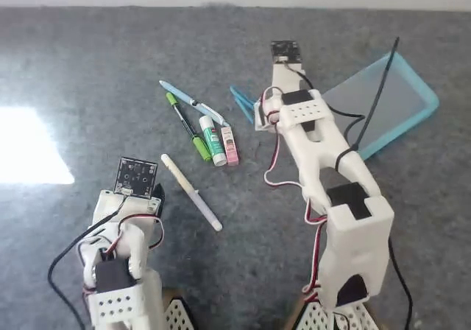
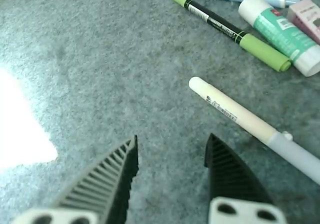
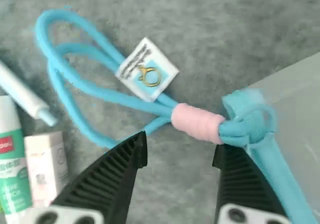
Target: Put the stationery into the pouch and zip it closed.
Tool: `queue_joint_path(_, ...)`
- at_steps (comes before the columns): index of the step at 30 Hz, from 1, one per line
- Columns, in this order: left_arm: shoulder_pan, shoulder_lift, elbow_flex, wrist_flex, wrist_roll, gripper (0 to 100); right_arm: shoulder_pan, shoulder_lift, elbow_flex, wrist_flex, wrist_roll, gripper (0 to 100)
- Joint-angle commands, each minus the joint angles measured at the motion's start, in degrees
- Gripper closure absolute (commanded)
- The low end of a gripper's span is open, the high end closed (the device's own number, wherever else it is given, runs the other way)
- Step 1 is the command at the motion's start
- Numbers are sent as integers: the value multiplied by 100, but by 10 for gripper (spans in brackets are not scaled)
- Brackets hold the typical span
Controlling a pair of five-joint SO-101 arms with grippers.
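The translucent pouch (image 1: 383, 103) with a blue edge lies at the back right. Its blue cord loop (image 3: 75, 64), white tag (image 3: 146, 70) and pink band (image 3: 197, 124) lie just ahead of my open right gripper (image 3: 180, 146), which hovers over the band next to the pouch corner (image 3: 295, 119). A blue pen (image 1: 188, 100), green marker (image 1: 188, 127), glue stick (image 1: 213, 140) and pink eraser (image 1: 230, 144) lie together mid-table. The white pen (image 1: 191, 192) lies nearer. My left gripper (image 2: 172, 149) is open above bare table, just short of the white pen (image 2: 240, 116).
Grey felt covers the table (image 1: 88, 65). A bright glare patch (image 1: 26, 146) sits at the left. The right arm (image 1: 324, 160) stretches over the table beside the pouch, with a black cable (image 1: 379, 94) crossing the pouch.
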Motion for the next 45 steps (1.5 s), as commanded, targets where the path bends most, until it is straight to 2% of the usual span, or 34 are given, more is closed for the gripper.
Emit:
queue_joint_path(1,18,-79,-48,-123,35,797,426,-75,-308,-66,-70,778)
queue_joint_path(8,18,-79,-48,-123,35,797,699,-198,-396,-57,-290,778)
queue_joint_path(14,26,-79,-48,-123,35,797,453,-4,-677,-66,-1266,778)
queue_joint_path(20,26,-79,-48,-114,35,797,321,664,-1231,-13,-2857,778)
queue_joint_path(23,26,-79,-48,-114,35,797,259,954,-1336,-4,-3323,778)
queue_joint_path(31,26,-79,-48,-123,35,797,277,1420,-1327,-57,-3305,779)
queue_joint_path(38,26,-79,-48,-123,35,797,110,1033,-2048,1420,-3332,776)
queue_joint_path(45,26,-79,-48,-114,35,797,-84,1297,-2382,1622,-3305,779)
